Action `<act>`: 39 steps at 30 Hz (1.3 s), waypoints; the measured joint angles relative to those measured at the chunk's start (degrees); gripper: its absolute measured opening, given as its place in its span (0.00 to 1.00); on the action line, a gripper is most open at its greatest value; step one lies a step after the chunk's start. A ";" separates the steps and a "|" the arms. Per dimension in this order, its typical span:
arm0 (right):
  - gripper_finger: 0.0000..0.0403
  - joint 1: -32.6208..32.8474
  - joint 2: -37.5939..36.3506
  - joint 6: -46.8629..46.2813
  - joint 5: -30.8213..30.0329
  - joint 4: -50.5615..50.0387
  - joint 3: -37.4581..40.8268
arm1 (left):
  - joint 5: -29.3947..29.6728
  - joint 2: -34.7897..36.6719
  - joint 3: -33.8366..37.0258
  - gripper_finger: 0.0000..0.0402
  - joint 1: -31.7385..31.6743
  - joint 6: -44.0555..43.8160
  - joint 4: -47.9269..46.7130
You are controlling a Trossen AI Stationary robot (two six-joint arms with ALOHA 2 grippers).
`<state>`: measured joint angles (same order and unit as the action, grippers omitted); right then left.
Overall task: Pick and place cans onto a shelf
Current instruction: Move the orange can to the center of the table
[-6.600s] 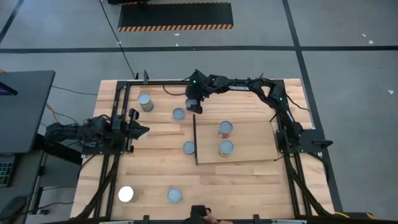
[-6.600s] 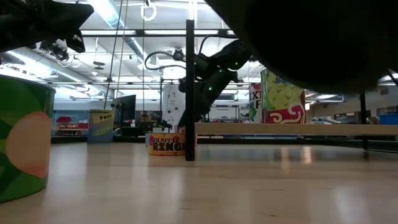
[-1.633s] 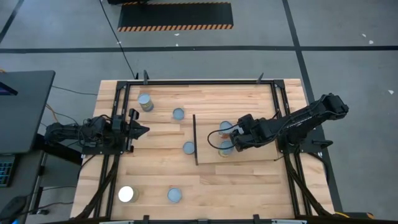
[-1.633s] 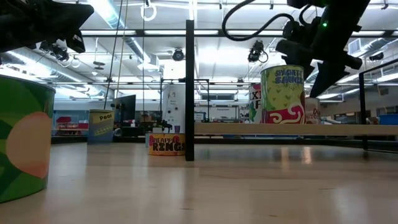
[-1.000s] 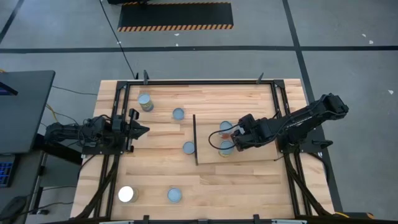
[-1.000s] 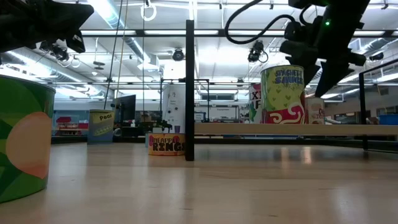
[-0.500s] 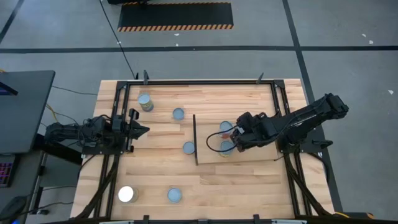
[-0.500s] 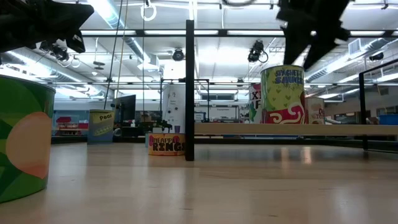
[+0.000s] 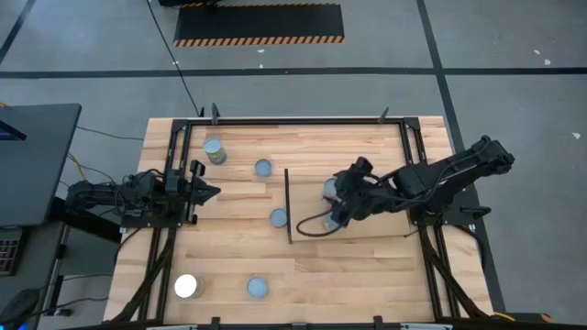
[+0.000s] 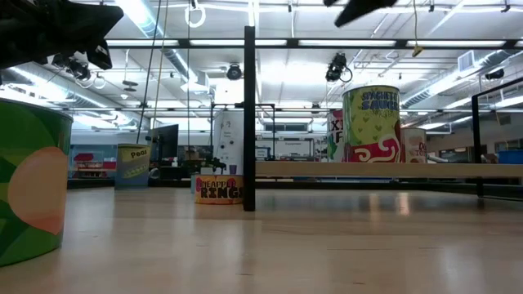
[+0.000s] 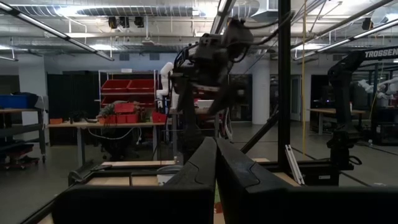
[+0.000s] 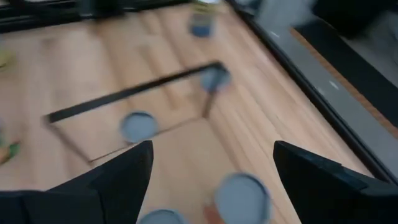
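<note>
The shelf [image 9: 376, 225] is a pale wood panel with a dark upright strip [image 9: 288, 206] on its left edge. Two cans stand on it: one [image 9: 329, 189] shows beside my right gripper, and the other, green-labelled [image 10: 372, 122], is mostly hidden under that gripper in the high view. Both show below the fingers in the right wrist view [image 12: 242, 194]. My right gripper [image 9: 337, 207] hangs open and empty above these cans [image 12: 214, 186]. Other cans stand on the tabletop, one [image 9: 279, 217] just left of the strip. My left gripper [image 9: 209, 191] waits shut at the table's left [image 11: 216, 180].
More cans stand on the tabletop at the far left [image 9: 214, 149], far middle [image 9: 263, 168], near left with a glaring white top [image 9: 186, 286], and near middle [image 9: 258, 288]. A black frame [image 9: 303, 121] runs along the table's edges. Bare shelf lies right of the two cans.
My right gripper has risen from beside the green-labelled can on the shelf, almost out of the top of the low view, and has gone a little toward the table's left edge. The cans on the shelf have stayed where they were.
</note>
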<state>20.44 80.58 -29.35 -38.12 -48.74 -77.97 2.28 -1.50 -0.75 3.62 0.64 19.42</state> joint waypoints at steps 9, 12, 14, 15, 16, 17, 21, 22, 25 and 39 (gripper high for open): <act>0.84 1.97 -0.02 23.40 13.90 14.11 2.97 | 0.00 0.02 0.00 0.03 -0.02 -0.02 0.00; 0.84 0.97 -0.02 28.61 19.37 16.25 5.21 | 0.00 0.02 0.00 0.03 -0.02 0.00 0.00; 0.84 -0.08 -0.04 30.97 21.21 18.29 6.39 | 0.02 0.02 0.00 0.03 -0.02 -0.01 0.00; 0.84 -0.62 -0.12 31.86 21.30 19.13 7.01 | 0.00 0.02 0.00 0.03 0.00 0.00 0.00; 0.84 -1.11 -0.18 32.42 21.28 19.23 7.63 | 0.00 0.02 0.00 0.03 -0.01 0.00 0.00; 0.83 -1.55 -0.37 32.60 21.28 19.02 8.31 | 0.02 0.02 0.00 0.03 0.00 -0.02 0.00; 0.81 -1.75 -3.37 29.57 21.29 15.93 11.35 | 0.00 0.02 0.00 0.03 -0.02 -0.22 0.09; 0.81 -1.18 -4.63 28.32 21.20 15.52 12.38 | 0.02 0.02 0.00 0.03 -0.02 -0.95 0.17; 0.79 1.45 -9.18 25.93 20.67 15.53 16.24 | 0.03 0.00 0.00 0.03 -0.01 -5.77 1.49; 0.78 12.23 -21.01 20.49 11.64 21.03 30.50 | -4.48 -15.31 0.22 0.03 4.53 -9.79 31.46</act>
<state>32.67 59.56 -8.86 -26.48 -27.71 -47.47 -2.20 -16.81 -0.54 8.14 -9.15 50.88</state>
